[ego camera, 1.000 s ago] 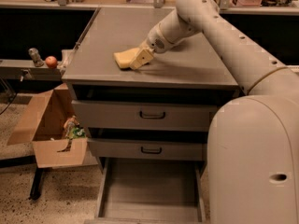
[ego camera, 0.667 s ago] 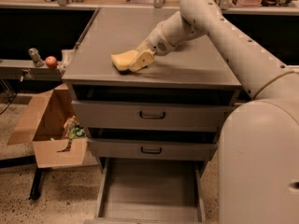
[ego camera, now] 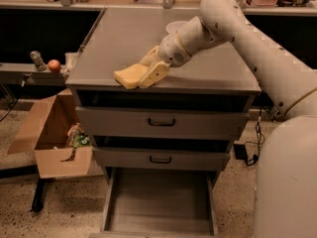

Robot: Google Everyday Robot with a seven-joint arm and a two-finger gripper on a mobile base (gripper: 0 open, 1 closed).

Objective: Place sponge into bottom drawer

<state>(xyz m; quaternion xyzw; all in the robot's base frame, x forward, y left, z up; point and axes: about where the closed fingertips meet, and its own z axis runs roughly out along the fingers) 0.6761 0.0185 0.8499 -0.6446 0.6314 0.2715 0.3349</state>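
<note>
The pale-yellow sponge [ego camera: 130, 77] sits at the front edge of the grey cabinet top [ego camera: 124, 38], slightly left of its middle. My gripper [ego camera: 146, 72] is shut on the sponge, its cream-yellow fingers [ego camera: 154, 72] clamping the sponge's right end. My arm reaches in from the upper right. The bottom drawer [ego camera: 159, 202] is pulled open below, a wide shallow grey tray with nothing showing inside it. It lies straight under the cabinet front.
Two upper drawers with dark handles [ego camera: 161, 122] are shut. A white bowl [ego camera: 174, 27] sits behind my wrist. An open cardboard box [ego camera: 57, 138] stands on the floor at left. A red apple [ego camera: 54, 65] rests on a side shelf. My base [ego camera: 287, 182] fills the right.
The gripper has dragged the sponge forward and left, from the front left part of the cabinet top to its front edge.
</note>
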